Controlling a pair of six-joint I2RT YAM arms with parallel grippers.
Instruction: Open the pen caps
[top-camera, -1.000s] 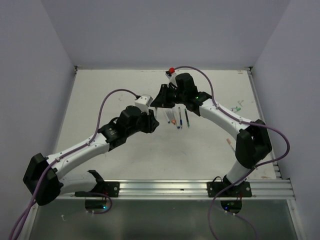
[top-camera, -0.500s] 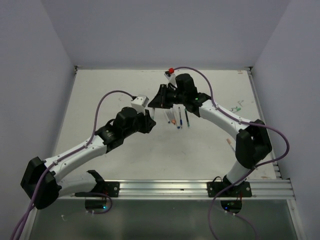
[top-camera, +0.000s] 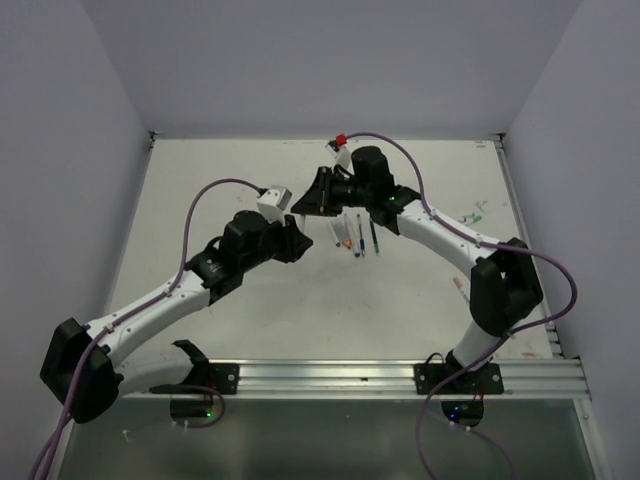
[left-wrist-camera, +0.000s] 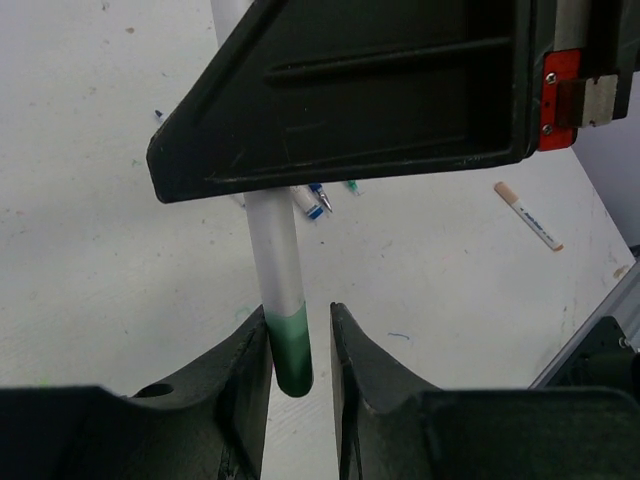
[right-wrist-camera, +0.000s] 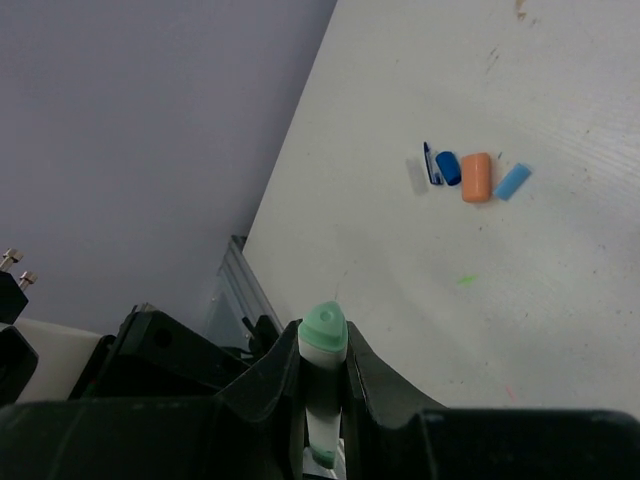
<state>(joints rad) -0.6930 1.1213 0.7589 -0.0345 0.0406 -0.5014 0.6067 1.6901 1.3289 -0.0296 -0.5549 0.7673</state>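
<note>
White shells and black joints on left arm (top-camera: 150, 305) and right arm (top-camera: 440, 232); purple cables (top-camera: 230, 181). Black right claw (right-wrist-camera: 322, 340) carries red screwed plate (left-wrist-camera: 567, 100). Bases show green lights (top-camera: 207, 412).

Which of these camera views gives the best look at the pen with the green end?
The left wrist view: the green-ended pen shows its white barrel and green end side-on. The right wrist view sees it only end-on, pinched in the right end effector. In the top view it is too small to make out.
</note>
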